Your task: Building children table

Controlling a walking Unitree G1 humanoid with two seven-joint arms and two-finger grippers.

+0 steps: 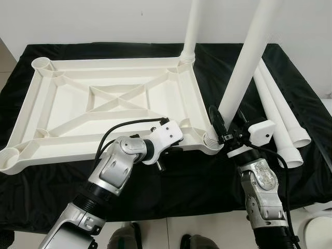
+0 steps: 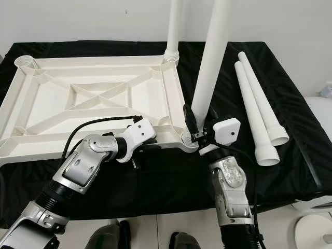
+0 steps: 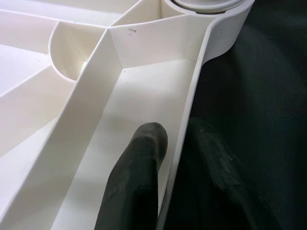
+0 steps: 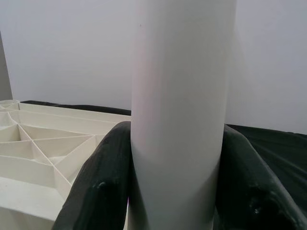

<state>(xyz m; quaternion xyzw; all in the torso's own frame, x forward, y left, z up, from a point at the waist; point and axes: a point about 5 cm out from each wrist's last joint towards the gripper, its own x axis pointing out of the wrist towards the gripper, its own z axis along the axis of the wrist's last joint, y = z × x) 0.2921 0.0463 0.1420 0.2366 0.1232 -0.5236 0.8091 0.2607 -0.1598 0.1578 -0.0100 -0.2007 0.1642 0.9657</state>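
The white plastic tabletop point(image 1: 109, 101) lay upside down on a black cloth point(image 1: 181, 181), its ribbed underside facing up and a round socket at each corner. One white leg point(image 1: 190, 31) stood upright in the far right corner socket. A second white leg point(image 1: 248, 57) stood in the near right socket, leaning slightly, and the right gripper point(image 4: 177, 191) was clamped around its lower part, one black finger point(image 4: 98, 187) pressed against each side of the tube. The left gripper point(image 3: 180, 191) pinched the tabletop's near rim just beside that same corner (one finger point(image 3: 136, 177) inside the rim's channel, the other outside against the cloth), closed on the thin wall. Two more white legs point(image 1: 282, 116) lay side by side on the cloth to the right of the tabletop, flared ends toward the robot.
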